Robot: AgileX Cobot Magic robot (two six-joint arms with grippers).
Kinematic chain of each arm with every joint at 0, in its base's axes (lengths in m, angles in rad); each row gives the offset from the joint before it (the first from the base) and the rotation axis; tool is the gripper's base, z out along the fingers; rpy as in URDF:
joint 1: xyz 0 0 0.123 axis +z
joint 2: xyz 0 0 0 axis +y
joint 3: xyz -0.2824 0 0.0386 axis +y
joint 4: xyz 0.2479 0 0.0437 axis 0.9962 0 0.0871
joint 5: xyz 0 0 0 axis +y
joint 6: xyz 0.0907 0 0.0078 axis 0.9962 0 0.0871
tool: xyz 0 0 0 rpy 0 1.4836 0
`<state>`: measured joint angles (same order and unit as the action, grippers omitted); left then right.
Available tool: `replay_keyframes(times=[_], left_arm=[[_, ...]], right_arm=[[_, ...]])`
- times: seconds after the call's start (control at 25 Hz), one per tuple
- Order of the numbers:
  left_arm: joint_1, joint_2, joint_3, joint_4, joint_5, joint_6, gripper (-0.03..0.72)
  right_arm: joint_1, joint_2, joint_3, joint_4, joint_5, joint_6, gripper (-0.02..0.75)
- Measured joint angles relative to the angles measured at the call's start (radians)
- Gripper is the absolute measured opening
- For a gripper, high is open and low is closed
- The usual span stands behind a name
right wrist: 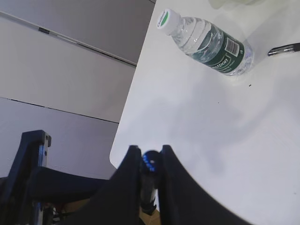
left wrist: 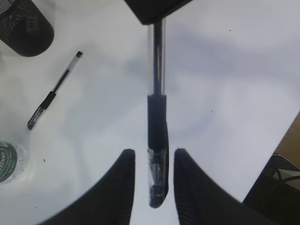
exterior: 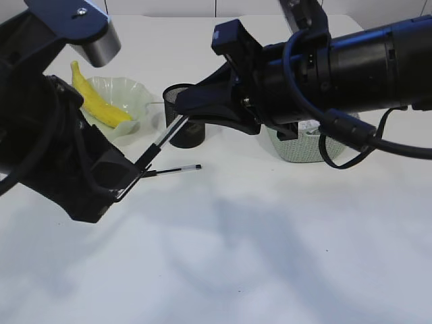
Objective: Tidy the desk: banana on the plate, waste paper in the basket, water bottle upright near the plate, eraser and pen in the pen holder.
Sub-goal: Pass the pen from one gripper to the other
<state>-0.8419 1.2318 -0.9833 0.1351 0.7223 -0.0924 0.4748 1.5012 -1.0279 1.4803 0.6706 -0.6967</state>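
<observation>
Pen [left wrist: 157,136] between both grippers, midair above open table [exterior: 270,256].

White tabletop [exterior: 270,256] with soft shadows across it, grey panelled wall [right wrist: 61,70] beyond the tabletop's edge, brown floor [left wrist: 290,140] below the tabletop's corner

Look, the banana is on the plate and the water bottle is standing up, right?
Yes. The banana is on the plate, and the water bottle is standing up on the table, as the right wrist view shows.
</observation>
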Motion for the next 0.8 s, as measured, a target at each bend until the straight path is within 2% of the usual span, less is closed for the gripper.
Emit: replay_keyframes(times=[0.12, 0.2, 0.4, 0.6, 0.8], left_arm=[[0.000, 0.000, 0.000, 0.001, -0.002, 0.000, 0.270], [0.000, 0.000, 0.000, 0.003, -0.002, 0.000, 0.298], [0.000, -0.002, 0.000, 0.048, -0.002, -0.025, 0.314], [0.006, -0.075, 0.000, 0.166, -0.009, -0.139, 0.315], [0.084, -0.181, 0.000, 0.213, -0.086, -0.219, 0.316]], right_arm=[[0.000, 0.000, 0.000, 0.007, -0.001, -0.017, 0.047], [0.000, 0.000, 0.000, 0.015, -0.001, -0.026, 0.046], [0.000, 0.000, 0.000, 0.021, -0.001, -0.039, 0.045], [0.000, 0.000, 0.000, 0.023, -0.002, -0.042, 0.045], [0.000, 0.000, 0.000, 0.023, -0.004, -0.044, 0.045]])
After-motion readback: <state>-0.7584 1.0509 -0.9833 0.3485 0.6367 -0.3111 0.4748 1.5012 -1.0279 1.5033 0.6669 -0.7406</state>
